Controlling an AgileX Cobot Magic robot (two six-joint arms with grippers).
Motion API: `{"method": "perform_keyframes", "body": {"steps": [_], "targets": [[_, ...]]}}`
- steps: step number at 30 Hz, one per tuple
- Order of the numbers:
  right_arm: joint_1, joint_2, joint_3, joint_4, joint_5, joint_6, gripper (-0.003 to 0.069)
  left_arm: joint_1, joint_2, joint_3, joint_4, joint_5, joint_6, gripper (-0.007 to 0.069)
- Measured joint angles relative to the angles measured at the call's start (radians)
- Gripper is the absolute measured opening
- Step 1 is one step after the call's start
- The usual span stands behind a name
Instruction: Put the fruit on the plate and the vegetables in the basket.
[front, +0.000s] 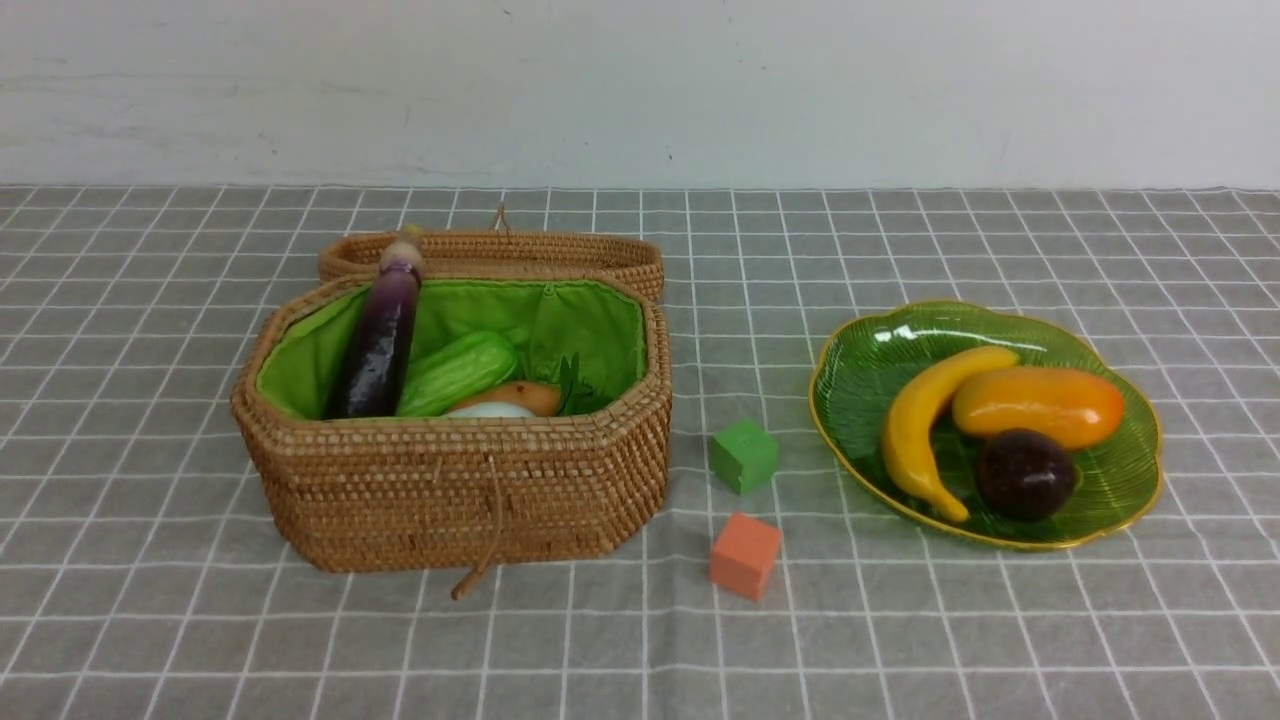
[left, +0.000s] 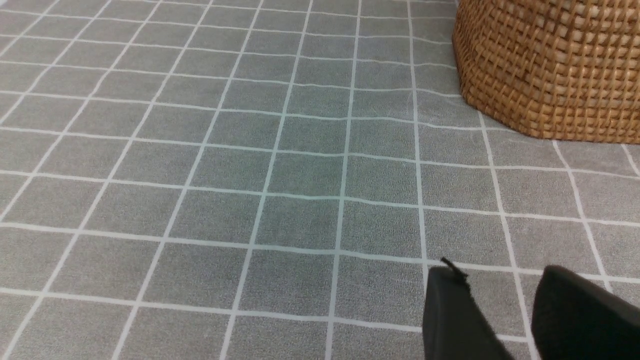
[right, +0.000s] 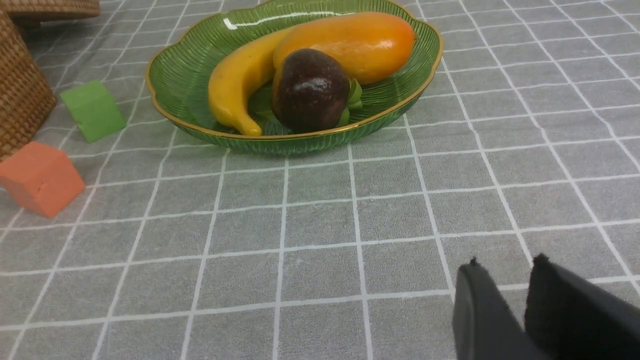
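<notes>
Left gripper (left: 500, 295) and right gripper (right: 507, 282) seemingly ajar, empty

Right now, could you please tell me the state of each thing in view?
basket: lid open, vegetables inside
eggplant: leaning on the basket's rim
plate: holds the banana, mango, mangosteen
left gripper: empty
right gripper: empty

light was soft and even across my views, shadows faint under the basket (front: 450, 500) and plate (front: 860, 360). white glare streaked the plate's far rim and the mangosteen (right: 310, 90). my own fingers (right: 480, 320) sat blurred, lower right.
</notes>
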Motion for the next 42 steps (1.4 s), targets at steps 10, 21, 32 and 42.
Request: {"method": "perform_keyframes", "body": {"steps": [10,21,32,42], "targets": [[0.0,0.0,0.0,0.0,0.0,0.0,0.0163,0.0,0.0,0.0,0.0,0.0,0.0,0.0239],[0.0,0.0,0.0,0.0,0.0,0.0,0.0177,0.0,0.0,0.0,0.0,0.0,0.0,0.0239],[0.0,0.0,0.0,0.0,0.0,0.0,0.0195,0.0,0.0,0.0,0.0,0.0,0.0,0.0239],[0.0,0.0,0.0,0.0,0.0,0.0,0.0211,-0.059,0.0,0.0,0.0,-0.003,0.0,0.0239]]}}
